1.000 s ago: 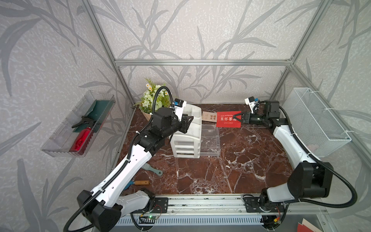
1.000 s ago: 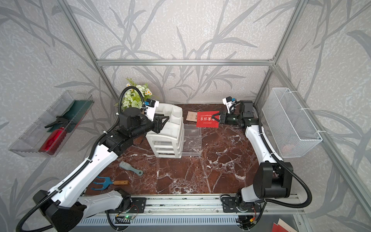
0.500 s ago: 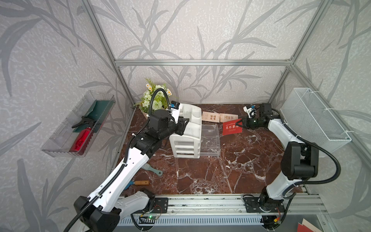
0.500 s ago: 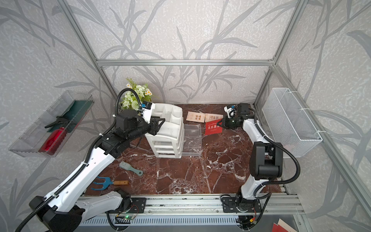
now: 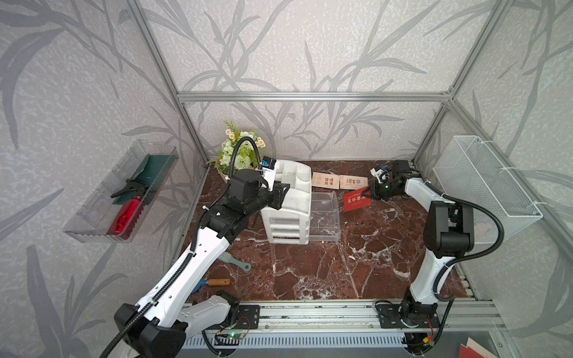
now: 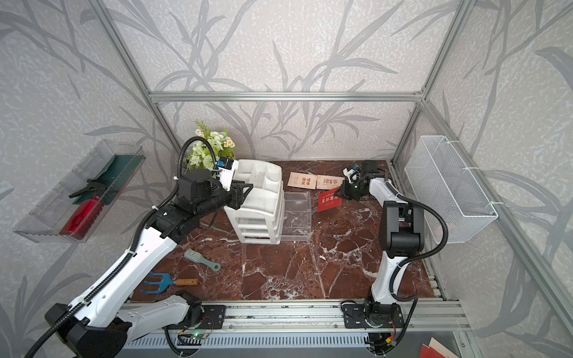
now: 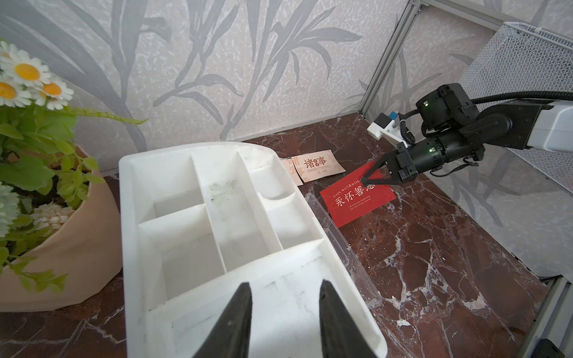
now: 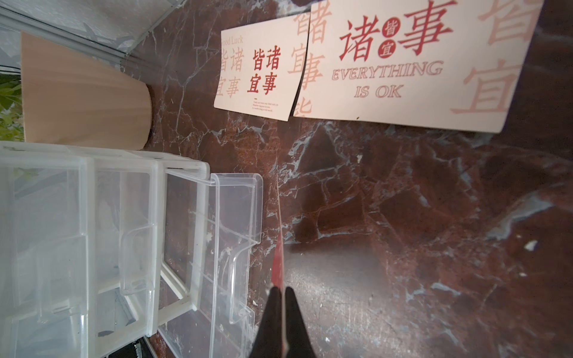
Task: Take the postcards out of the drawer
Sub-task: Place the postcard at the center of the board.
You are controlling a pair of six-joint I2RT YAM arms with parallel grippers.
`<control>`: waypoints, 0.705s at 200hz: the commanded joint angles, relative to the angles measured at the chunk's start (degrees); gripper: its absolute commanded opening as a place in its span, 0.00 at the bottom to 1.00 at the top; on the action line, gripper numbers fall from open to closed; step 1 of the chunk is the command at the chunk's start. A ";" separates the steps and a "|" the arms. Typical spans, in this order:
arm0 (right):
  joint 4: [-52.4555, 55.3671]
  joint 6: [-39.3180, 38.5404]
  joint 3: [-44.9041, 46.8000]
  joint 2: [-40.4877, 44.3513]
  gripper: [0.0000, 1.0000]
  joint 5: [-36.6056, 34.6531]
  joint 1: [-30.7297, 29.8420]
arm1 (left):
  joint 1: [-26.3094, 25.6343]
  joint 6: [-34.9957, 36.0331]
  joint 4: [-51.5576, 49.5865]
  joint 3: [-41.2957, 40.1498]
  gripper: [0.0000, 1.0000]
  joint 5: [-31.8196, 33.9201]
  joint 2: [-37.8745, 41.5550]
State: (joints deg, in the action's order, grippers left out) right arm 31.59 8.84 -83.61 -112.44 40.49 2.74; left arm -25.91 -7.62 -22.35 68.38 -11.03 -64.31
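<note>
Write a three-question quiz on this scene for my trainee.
1. How many cards lie in the pulled-out clear drawer?
2. True or false: the red card lies untouched on the table.
3. Where are the two beige cards? A) in the drawer B) flat on the table C) in the wire basket
Key: 1) zero; 2) false, the right gripper is shut on its edge; 3) B.

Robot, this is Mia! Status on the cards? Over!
Right gripper shut on red rectangular postcard, outside clear plastic drawer. Two cream postcards flat on marble table. Left gripper open over white plastic organiser. Nothing blocking.
</note>
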 commanded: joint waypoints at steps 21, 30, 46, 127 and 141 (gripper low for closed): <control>1.06 -0.82 -2.60 -3.76 0.02 0.12 0.51 | 0.50 0.26 -0.28 -0.92 0.36 -0.52 1.03; 1.09 -0.83 -2.76 -4.15 0.03 -0.01 0.60 | 0.55 0.29 -0.32 -1.04 0.36 -0.47 1.11; 1.08 -0.76 -3.07 -4.78 0.05 -0.39 0.86 | 0.60 0.29 -0.33 -1.23 0.36 -0.51 1.28; 3.97 -2.30 -6.61 -8.39 0.15 -2.17 2.59 | 1.14 0.06 0.03 -1.93 0.36 -1.00 1.47; 4.35 -2.57 -6.96 -8.91 0.17 -2.17 2.70 | 1.29 -0.05 0.03 -2.02 0.36 -1.09 1.52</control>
State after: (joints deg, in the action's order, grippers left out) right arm 33.10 7.66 -88.73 -120.01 38.96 5.08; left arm -25.04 -7.64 -22.44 67.22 -11.64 -64.25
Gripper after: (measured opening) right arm 0.157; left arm 0.361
